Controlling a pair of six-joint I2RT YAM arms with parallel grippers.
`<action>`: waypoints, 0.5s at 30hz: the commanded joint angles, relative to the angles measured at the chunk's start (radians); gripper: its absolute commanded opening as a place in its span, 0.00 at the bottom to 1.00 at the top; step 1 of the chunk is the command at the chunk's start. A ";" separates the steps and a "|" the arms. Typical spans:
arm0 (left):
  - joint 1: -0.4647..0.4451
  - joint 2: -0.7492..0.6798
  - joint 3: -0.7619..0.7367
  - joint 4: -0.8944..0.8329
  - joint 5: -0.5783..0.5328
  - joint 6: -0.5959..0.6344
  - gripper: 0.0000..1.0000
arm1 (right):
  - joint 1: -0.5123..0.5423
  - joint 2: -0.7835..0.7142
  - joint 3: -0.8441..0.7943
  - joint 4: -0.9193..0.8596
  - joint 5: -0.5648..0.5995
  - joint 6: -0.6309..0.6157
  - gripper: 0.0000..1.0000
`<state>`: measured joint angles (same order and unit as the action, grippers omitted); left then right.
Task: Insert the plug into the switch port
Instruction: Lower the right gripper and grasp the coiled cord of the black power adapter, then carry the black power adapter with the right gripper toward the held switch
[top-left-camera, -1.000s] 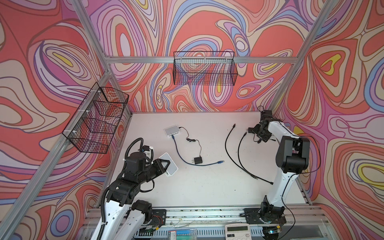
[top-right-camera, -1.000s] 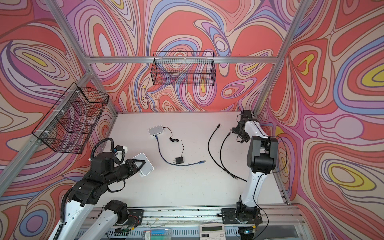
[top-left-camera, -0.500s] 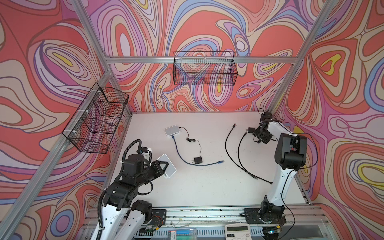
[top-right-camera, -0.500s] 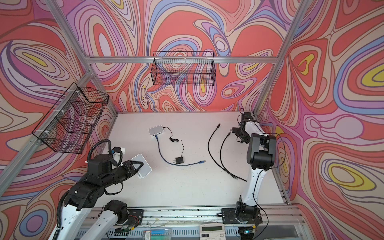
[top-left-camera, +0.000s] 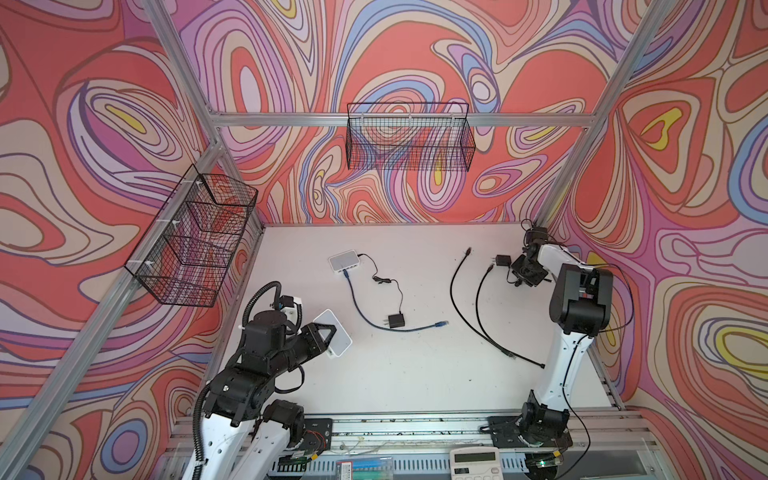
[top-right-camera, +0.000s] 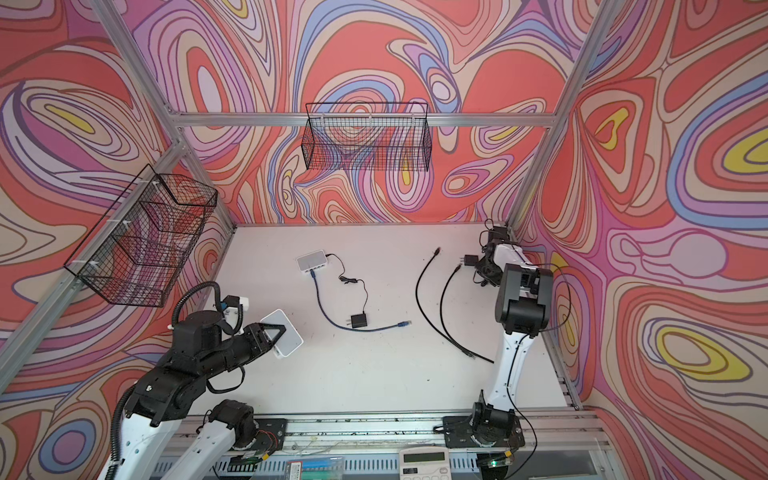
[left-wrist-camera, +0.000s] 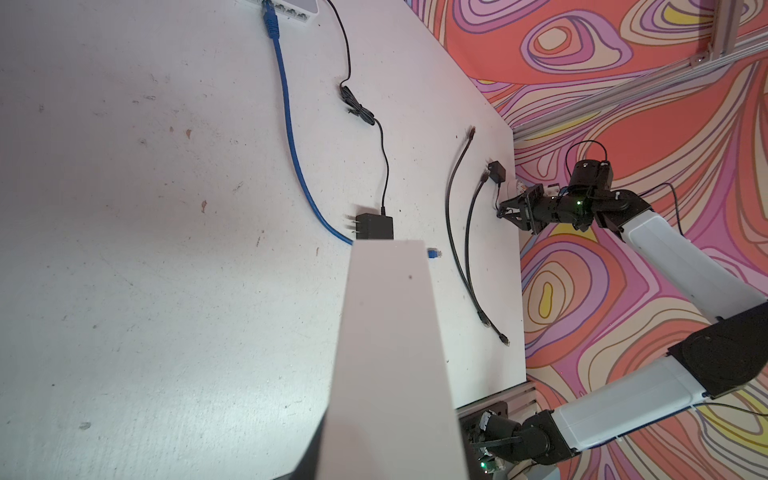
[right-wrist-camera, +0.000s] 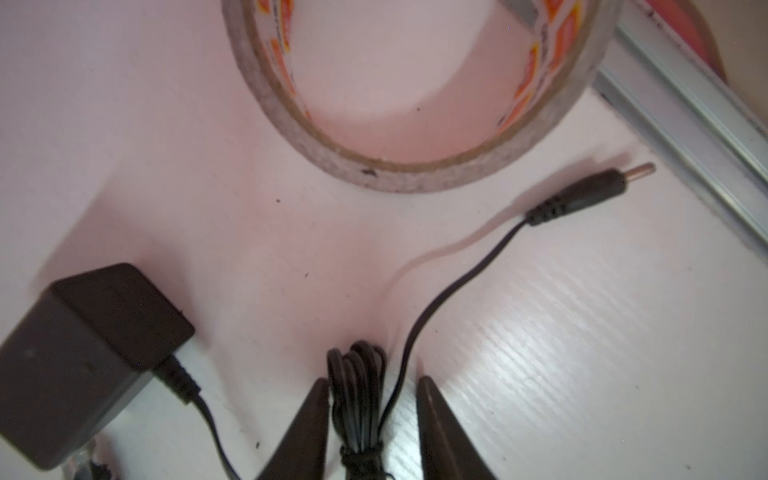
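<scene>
Right tool (right-wrist-camera: 372, 380) narrower now, astride cord bundle (right-wrist-camera: 355, 401), plug (right-wrist-camera: 590, 189) apart

switch (left-wrist-camera: 395, 332) smooth matt plastic; tabletop (top-left-camera: 415, 374) matt, scuffed; plug tip (right-wrist-camera: 642, 169) shiny, likely metal

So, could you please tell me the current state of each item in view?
near switch: held, ports out of sight.
left gripper: shut on near switch.
right gripper: open, straddling cord bundle.
barrel plug: unplugged, on table.
far switch: blue Ethernet cable, power cord plugged in.
blue Ethernet cable: other end free.
black Ethernet cables: loose.
</scene>
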<state>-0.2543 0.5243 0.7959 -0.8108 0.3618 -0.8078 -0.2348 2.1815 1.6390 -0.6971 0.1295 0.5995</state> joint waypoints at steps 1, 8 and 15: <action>0.006 -0.014 0.020 -0.016 -0.010 -0.001 0.00 | -0.005 0.008 -0.032 0.004 -0.047 -0.006 0.23; 0.006 -0.034 0.037 -0.055 -0.019 0.006 0.00 | -0.004 -0.056 -0.096 0.037 -0.118 -0.020 0.00; 0.006 -0.042 0.032 -0.045 -0.006 -0.005 0.00 | 0.000 -0.224 -0.184 0.067 -0.177 -0.044 0.00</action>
<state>-0.2543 0.4904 0.8043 -0.8490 0.3553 -0.8082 -0.2394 2.0548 1.4738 -0.6388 -0.0059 0.5766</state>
